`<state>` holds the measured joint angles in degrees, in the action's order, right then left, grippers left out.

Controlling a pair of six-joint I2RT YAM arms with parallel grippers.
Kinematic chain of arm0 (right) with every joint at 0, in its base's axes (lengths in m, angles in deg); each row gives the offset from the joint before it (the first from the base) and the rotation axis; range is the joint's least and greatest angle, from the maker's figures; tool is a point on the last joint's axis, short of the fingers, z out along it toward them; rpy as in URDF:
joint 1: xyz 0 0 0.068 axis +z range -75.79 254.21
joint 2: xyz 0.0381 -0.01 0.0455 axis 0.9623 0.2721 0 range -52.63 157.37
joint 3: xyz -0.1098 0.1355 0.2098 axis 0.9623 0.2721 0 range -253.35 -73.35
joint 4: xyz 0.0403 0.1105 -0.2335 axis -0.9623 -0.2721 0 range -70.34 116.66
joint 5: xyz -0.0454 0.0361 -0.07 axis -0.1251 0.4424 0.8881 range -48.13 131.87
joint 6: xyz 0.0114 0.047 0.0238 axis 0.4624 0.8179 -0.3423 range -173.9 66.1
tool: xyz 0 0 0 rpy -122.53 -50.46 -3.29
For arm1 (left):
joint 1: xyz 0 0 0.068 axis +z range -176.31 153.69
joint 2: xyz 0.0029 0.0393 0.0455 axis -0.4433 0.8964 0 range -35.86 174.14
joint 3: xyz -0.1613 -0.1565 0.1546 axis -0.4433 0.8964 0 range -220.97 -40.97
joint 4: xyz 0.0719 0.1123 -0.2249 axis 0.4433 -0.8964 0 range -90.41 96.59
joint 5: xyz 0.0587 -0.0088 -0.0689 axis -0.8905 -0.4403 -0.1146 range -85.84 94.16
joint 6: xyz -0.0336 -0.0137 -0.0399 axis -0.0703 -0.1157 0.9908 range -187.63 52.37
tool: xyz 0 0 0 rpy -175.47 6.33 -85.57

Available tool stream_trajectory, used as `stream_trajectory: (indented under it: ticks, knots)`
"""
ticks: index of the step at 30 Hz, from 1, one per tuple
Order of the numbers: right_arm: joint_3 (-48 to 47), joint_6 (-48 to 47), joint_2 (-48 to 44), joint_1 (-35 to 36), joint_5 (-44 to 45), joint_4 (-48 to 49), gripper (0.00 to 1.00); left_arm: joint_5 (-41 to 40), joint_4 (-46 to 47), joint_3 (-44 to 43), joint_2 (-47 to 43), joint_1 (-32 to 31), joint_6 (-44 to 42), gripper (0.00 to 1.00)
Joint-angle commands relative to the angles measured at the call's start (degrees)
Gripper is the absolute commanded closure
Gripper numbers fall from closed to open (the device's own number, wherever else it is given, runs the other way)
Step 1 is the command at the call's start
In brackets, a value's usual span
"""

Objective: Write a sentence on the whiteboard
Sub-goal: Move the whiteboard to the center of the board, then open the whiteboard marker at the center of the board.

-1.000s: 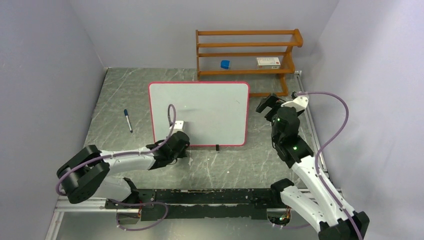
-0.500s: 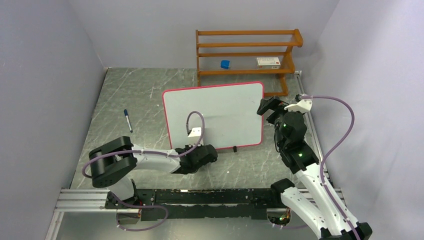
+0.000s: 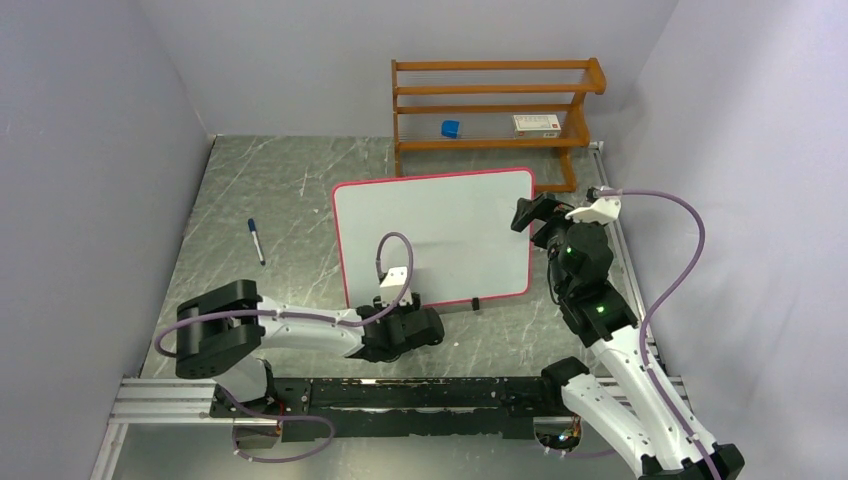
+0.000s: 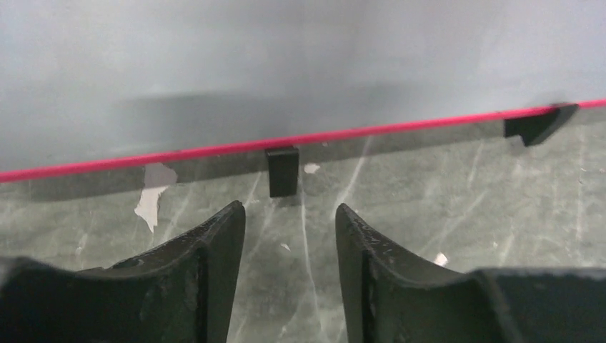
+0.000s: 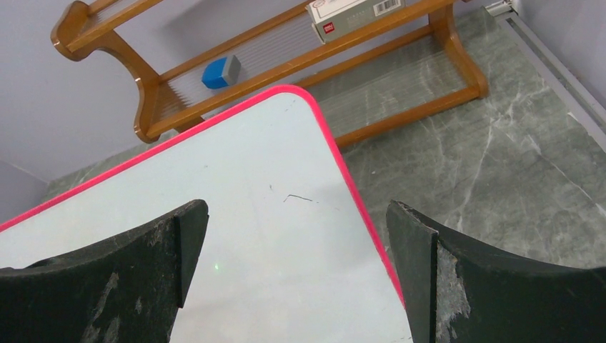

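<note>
Propped up on the desk (image 3: 250,190), the whiteboard (image 3: 440,235) sits near a wooden rack (image 3: 495,90) whose shelf holds a blue block (image 3: 451,128) and a white box (image 3: 536,123). The left hand (image 4: 289,214), released and empty, faces the board's near rim; the right hand (image 5: 296,207) hangs spread above its far corner.
</note>
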<state>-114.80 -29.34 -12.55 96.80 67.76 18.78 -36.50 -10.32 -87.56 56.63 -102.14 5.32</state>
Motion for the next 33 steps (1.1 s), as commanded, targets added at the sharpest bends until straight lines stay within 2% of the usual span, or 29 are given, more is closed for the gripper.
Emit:
stream_trajectory:
  ticks: [1,7,11,16,22,25,30,33]
  knots:
    - [0.16,-0.79,0.13,0.35,-0.89,1.38,0.0,-0.24,-3.81,-2.91,-4.12,-1.8,1.11,0.42]
    - [0.33,-1.47,-0.11,0.37,-2.37,1.02,0.0,-1.52,-10.05,-6.44,-9.94,-2.74,-4.68,0.24]
    - [0.38,-2.22,-0.27,0.4,-3.91,0.77,0.0,-6.5,-15.92,-10.29,-14.58,-2.51,-10.29,0.14]
    - [0.13,-1.95,-0.72,0.39,-3.94,-1.11,0.0,-8.28,-19.51,-14.31,-19.03,1.8,-20.32,0.05]
    - [1.01,-3.09,-3.31,0.35,-4.54,-0.86,0.0,1.17,-14.67,-16.37,-25.98,17.12,-34.36,0.04]
    - [1.02,-2.9,-4.14,0.4,-3.29,-1.53,0.0,2.5,-13.43,-18.64,-29.05,23.85,-40.28,0.02]
    - [1.37,-2.79,-5.14,0.35,-2.84,-1.7,0.0,8.05,-15.04,-23.52,-29.7,38.54,-46.97,0.02]
    - [1.5,-2.68,-5.55,0.56,-2.11,-1.35,0.0,14.68,-15.28,-24.51,-28.69,48.89,-49.38,0.02]
